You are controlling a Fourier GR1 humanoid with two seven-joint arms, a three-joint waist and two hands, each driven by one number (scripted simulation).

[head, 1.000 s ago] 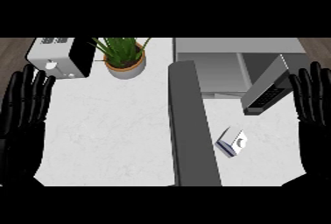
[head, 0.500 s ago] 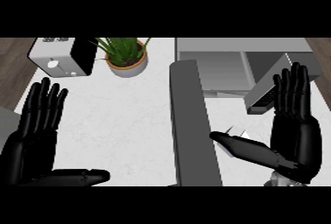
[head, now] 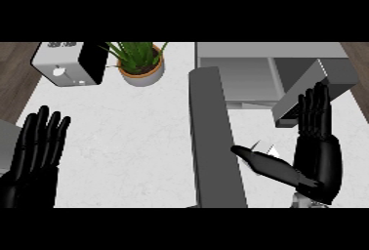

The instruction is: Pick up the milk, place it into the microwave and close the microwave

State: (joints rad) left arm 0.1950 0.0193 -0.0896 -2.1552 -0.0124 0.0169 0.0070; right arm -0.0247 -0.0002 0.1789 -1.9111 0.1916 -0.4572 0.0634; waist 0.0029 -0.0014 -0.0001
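Note:
The milk is a small white carton on the counter right of the microwave's open door; only its top shows. My right hand is open over it, fingers straight and pointing away, thumb stretched left across the carton's near side. Whether the hand touches the carton I cannot tell. The microwave stands at the back right with its cavity open. My left hand is open at the lower left, fingers straight, holding nothing.
A white and black toaster and a potted plant stand at the back left. A grey slanted panel lies beside the microwave, just beyond my right hand's fingertips. The white counter spreads between the left hand and the door.
My right hand has come in from the right edge and settled over the milk, hiding most of it. The left hand has shifted lower and a little inward.

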